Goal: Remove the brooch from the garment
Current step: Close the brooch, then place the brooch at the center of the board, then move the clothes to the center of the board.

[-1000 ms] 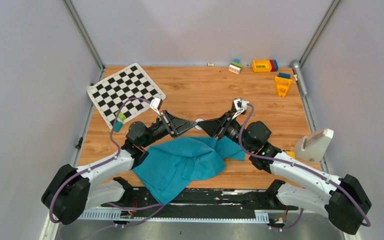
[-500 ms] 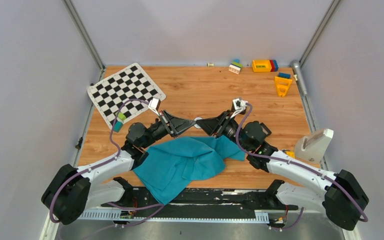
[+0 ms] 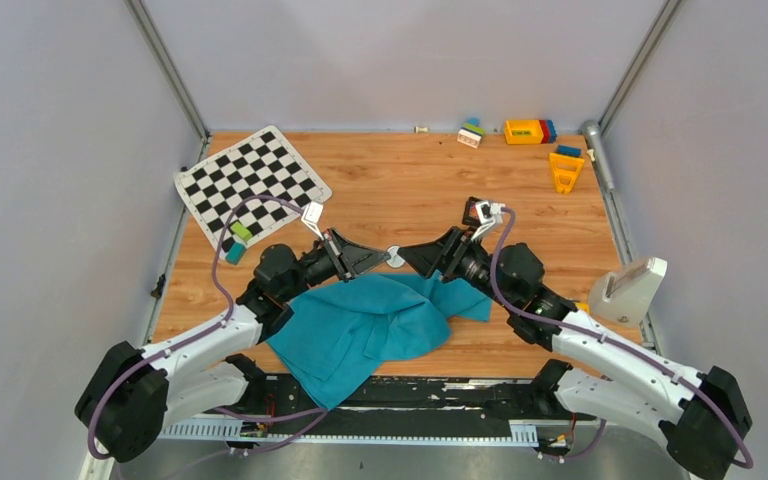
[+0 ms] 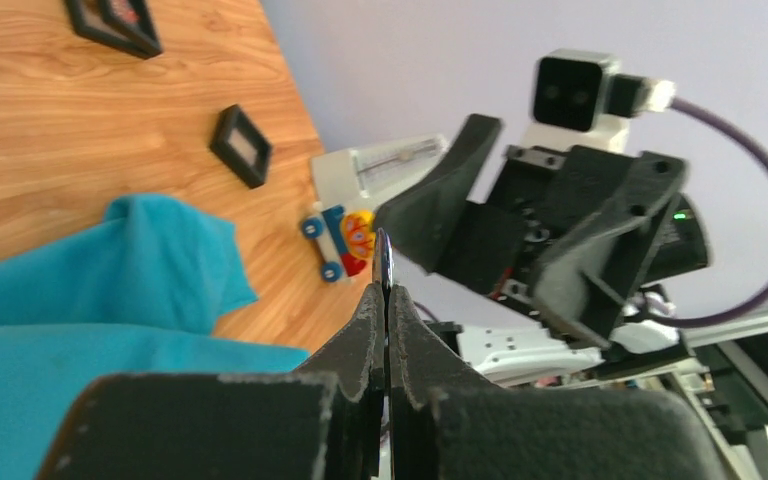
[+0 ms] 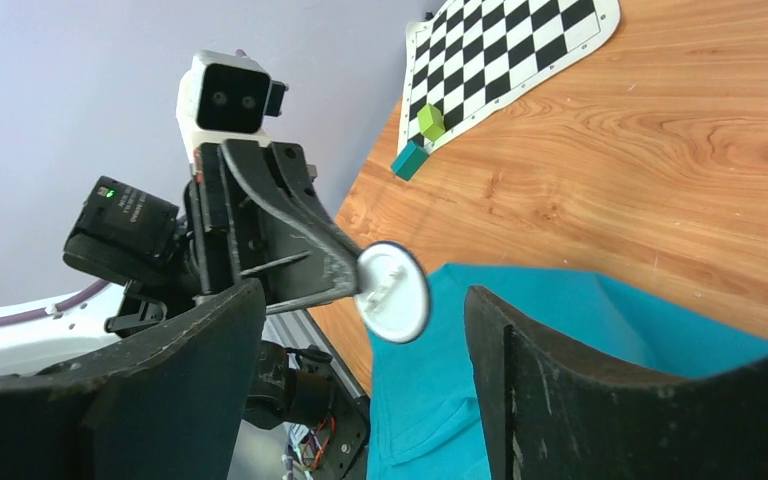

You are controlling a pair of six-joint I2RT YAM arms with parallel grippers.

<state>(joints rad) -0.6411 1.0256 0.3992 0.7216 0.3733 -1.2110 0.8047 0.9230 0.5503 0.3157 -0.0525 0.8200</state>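
Note:
The garment (image 3: 370,325) is a teal-blue shirt, crumpled at the near edge of the table between the arms. The brooch (image 3: 394,256) is a small round white disc, held clear of the fabric. My left gripper (image 3: 384,259) is shut on the brooch's edge. The right wrist view shows the disc (image 5: 392,291) face-on at the left fingertips (image 5: 335,268). The left wrist view shows it edge-on (image 4: 383,262) in the shut left gripper (image 4: 384,295). My right gripper (image 3: 412,254) is open and empty. It faces the brooch from the right, which lies just beyond its spread fingertips (image 5: 365,296).
A checkered mat (image 3: 250,180) lies at the back left, with small green and teal blocks (image 3: 238,243) by its near edge. Toy bricks (image 3: 527,131) and a yellow piece (image 3: 565,170) sit at the back right. A white block (image 3: 628,288) stands at the right edge.
The right arm has shifted a little to the right. The left gripper, still holding the brooch, has moved slightly nearer. The garment has not moved.

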